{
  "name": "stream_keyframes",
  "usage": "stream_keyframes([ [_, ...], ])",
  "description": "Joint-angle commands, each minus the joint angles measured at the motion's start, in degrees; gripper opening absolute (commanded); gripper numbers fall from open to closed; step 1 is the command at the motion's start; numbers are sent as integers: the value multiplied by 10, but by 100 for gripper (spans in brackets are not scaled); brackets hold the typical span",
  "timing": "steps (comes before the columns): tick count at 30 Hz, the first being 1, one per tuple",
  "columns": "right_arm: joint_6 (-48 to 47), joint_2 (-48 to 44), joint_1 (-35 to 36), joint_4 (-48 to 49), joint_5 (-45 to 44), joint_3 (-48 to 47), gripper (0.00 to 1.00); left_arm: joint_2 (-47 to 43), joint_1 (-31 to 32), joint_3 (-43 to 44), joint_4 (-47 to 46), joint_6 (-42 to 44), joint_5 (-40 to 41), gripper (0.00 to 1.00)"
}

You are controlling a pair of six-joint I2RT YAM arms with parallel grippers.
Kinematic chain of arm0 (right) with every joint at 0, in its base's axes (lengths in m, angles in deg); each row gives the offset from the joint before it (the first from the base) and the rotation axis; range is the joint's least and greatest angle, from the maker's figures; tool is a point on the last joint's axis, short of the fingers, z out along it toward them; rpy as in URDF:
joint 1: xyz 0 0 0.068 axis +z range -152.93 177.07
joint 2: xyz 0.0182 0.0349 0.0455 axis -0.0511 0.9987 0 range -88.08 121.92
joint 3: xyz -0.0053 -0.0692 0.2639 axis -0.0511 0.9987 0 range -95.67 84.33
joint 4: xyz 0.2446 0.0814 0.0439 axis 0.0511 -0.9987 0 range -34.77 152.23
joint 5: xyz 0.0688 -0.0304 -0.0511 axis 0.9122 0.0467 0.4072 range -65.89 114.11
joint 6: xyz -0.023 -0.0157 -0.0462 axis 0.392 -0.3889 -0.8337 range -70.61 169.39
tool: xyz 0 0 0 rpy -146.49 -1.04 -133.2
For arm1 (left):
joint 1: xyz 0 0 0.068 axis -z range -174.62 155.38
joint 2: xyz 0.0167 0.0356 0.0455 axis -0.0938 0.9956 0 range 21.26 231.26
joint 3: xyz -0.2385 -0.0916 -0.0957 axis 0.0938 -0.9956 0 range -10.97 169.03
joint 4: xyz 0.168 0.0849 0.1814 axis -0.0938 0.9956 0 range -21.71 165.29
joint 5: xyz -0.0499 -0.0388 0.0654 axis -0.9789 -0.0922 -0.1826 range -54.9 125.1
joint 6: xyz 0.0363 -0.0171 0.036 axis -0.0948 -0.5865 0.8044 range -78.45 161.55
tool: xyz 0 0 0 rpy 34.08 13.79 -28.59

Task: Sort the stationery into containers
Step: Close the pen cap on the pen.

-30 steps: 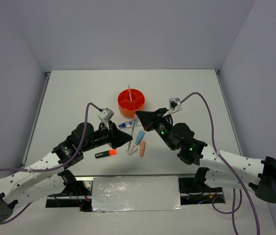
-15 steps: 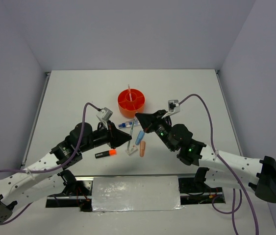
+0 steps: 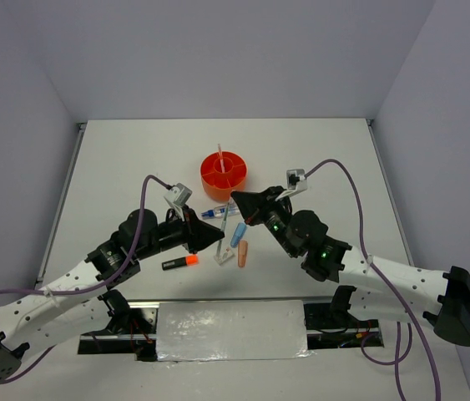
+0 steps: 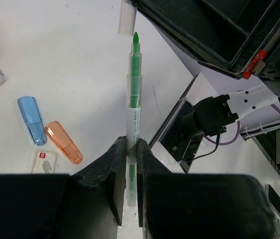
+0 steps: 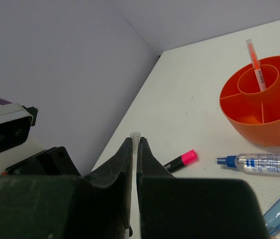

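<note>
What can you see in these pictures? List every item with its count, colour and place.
tub: 1, bright orange, far middle of the table
thin pen: 1, orange-pink, standing in the tub's centre cup
marker: 1, blue and clear, lying near the tub
orange-capped highlighter: 1, black, by the left arm
blue pen cap: 1, mid-table
salmon pen cap: 1, beside the blue one
white eraser: 1, next to the salmon one
green pen: 1, uncapped, in the left gripper
clear cap: 1, in the right gripper
table: 1, white
left gripper: 1, black, shut on the green pen
right gripper: 1, black, shut on the clear cap
</note>
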Motion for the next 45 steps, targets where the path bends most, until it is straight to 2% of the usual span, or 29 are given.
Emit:
stream_keyframes([
  [1, -13, 5, -1, 1, -21, -32, 0, -7, 2, 12, -31, 4, -5, 0],
  [45, -17, -7, -2, 6, -16, -32, 0, 16, 2, -5, -47, 2, -12, 0],
])
